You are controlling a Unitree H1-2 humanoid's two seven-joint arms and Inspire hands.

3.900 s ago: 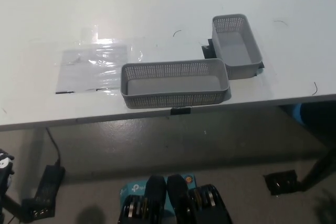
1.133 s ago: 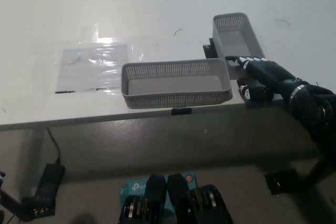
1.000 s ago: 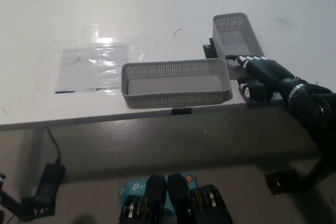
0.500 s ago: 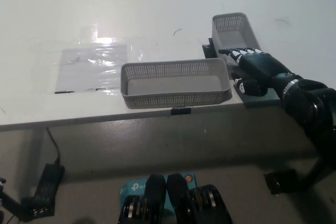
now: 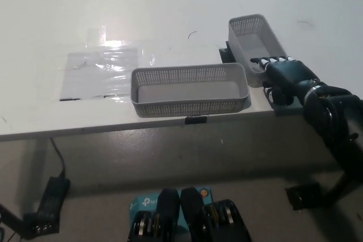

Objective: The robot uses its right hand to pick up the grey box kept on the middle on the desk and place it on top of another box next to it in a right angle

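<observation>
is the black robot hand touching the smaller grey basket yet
Touching. The head view shows the right robot hand draped over the near end of the smaller basket, fingertips on its rim.

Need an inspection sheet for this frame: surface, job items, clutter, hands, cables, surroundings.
Surface: white desk, a few dark scuff marks.
Job's things: long grey perforated plastic box at the desk's front edge; second grey perforated plastic box at its right end, set at a right angle, not stacked.
Clutter: clear plastic sheet lying flat left of the long box.
Hands: black right hand at the near end of the second box, fingers straight against its rim, nothing lifted; left hand not in view.
Cables: black cable with a power brick on the floor, lower left.
Surroundings: teal-and-white carton on the floor.
</observation>
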